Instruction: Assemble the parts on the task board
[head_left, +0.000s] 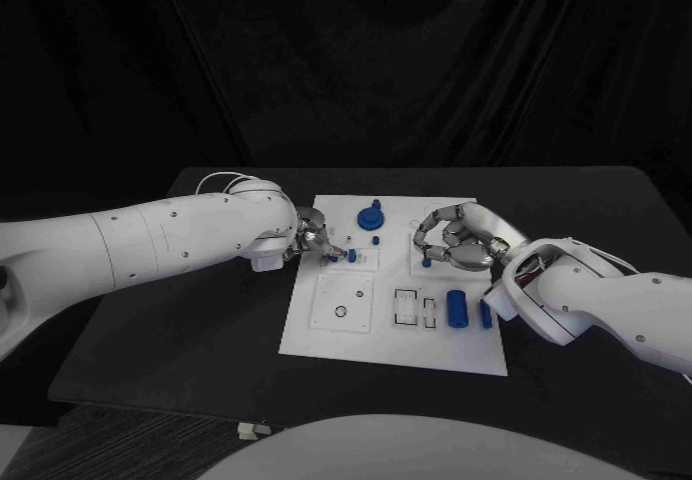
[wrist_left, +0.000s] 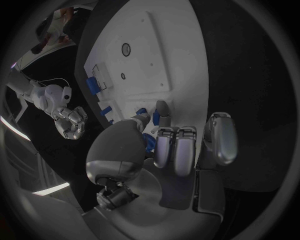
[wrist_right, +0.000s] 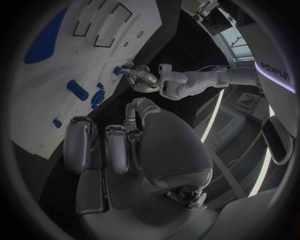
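The white task board (head_left: 397, 335) lies in the middle of the black table. My left hand (head_left: 315, 240) is at the board's left edge, and its thumb and a finger meet on a small blue part (head_left: 351, 257) just over the board; in the left wrist view that small blue part (wrist_left: 155, 118) sits at a fingertip (wrist_left: 162, 111). My right hand (head_left: 459, 240) hangs over the far right of the board with its fingers curled in and nothing in them. A blue knob (head_left: 371, 215) stands at the far edge. Two long blue parts (head_left: 456, 308) lie near the right edge.
Empty rectangular slots (head_left: 410, 302) and a round hole (head_left: 340, 311) mark the board's near half. Bare black table (head_left: 188, 330) surrounds the board. My left forearm (head_left: 144, 245) spans the table's left side and my right forearm (head_left: 606, 300) its right.
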